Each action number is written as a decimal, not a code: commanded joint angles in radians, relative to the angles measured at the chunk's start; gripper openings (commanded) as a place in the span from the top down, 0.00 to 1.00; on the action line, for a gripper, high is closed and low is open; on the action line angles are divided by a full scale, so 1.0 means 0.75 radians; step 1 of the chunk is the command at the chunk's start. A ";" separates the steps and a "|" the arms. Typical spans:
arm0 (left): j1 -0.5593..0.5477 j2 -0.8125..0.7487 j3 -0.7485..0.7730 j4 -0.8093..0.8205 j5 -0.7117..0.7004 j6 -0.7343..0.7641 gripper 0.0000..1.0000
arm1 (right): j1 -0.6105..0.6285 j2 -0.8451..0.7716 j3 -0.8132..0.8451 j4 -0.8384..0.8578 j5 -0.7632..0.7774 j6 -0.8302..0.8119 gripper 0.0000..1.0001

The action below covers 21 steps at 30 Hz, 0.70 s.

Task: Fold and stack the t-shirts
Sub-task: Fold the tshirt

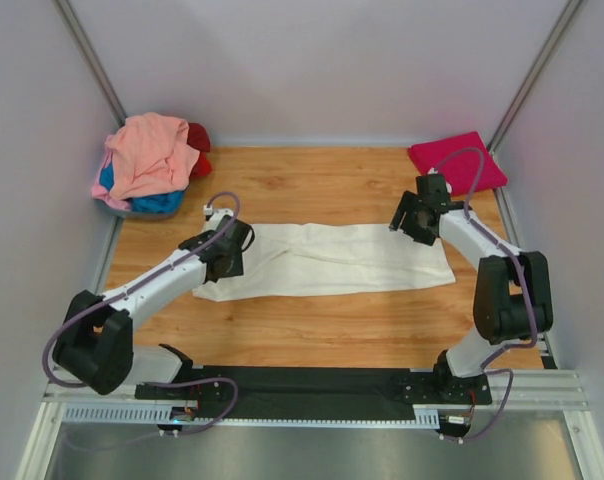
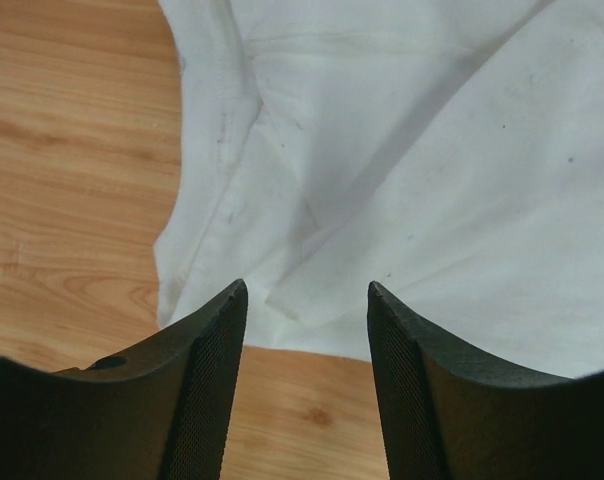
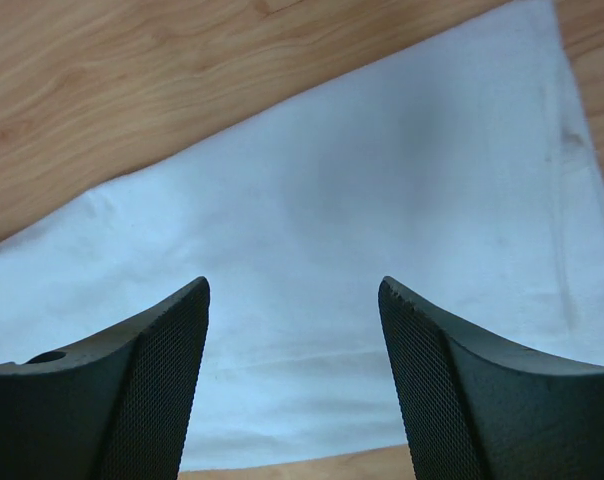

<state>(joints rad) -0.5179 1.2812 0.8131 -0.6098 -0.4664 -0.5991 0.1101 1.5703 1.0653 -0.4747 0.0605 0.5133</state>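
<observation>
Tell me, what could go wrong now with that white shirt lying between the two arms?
1. The left gripper is open above a rumpled, layered edge of the cream-white t-shirt; it might pinch only one layer, so the fold could come out crooked.
2. The right gripper is open over the smoother opposite end; if the two ends are lifted unevenly, the long strip may twist or slide on the wooden table.

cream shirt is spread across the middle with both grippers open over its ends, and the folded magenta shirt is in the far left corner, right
Not quite. The top external view shows the folded magenta shirt in the far right corner; the far left holds an unfolded pile. The rest stands: the cream shirt is spread across the middle, left gripper and right gripper open over its ends.
</observation>
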 commanded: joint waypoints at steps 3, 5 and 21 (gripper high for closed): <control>-0.005 0.181 0.112 0.120 0.012 0.018 0.42 | 0.054 0.209 0.181 -0.060 -0.042 -0.077 0.30; -0.005 0.239 0.123 0.120 0.016 0.013 0.43 | 0.048 0.313 0.232 -0.103 -0.015 -0.087 0.30; -0.005 0.300 -0.012 0.171 -0.014 -0.011 0.50 | -0.134 0.851 0.841 -0.379 0.095 -0.140 0.34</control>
<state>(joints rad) -0.5175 1.5166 0.8051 -0.5018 -0.4507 -0.5983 0.0483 2.1330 1.6234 -0.7067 0.0708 0.4423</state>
